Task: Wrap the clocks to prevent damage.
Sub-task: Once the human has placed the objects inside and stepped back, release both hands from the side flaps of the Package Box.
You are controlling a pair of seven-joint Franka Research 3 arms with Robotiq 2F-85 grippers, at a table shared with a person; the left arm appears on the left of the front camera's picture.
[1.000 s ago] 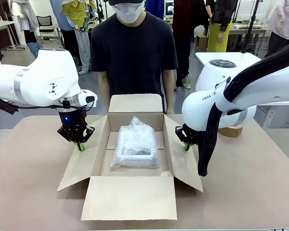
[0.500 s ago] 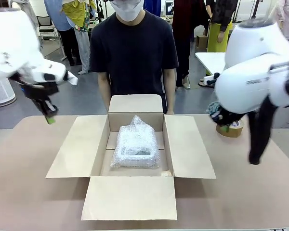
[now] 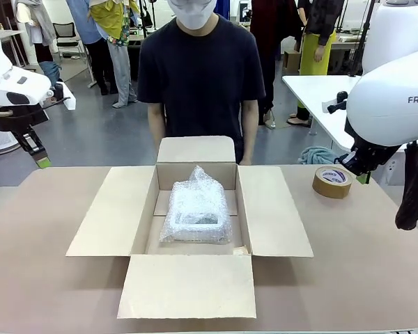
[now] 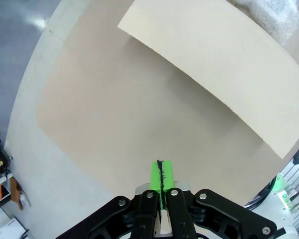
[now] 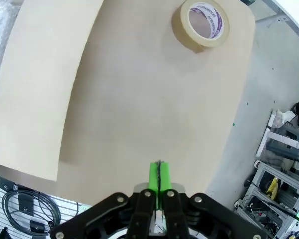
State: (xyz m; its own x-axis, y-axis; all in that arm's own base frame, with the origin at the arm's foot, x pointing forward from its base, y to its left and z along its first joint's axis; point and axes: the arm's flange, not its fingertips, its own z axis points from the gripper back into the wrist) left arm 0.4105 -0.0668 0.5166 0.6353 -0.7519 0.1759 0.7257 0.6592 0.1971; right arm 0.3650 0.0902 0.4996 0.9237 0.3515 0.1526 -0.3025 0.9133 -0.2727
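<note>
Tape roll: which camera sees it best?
The right wrist view. It looks down on the tape roll, showing the whole ring, its hole and the print inside, lying flat on the table. The front view shows it smaller and from the side, right of the open box.

An open cardboard box (image 3: 195, 285) sits mid-counter (image 3: 42, 278), with a bubble-wrapped bundle (image 3: 196, 209) inside on its floor. A tape roll (image 3: 332, 181) lies on the counter to the right, apart from the box's right flap. A person (image 3: 200, 76) stands behind the box. The left end effector (image 3: 42, 161) hangs far left.
</note>
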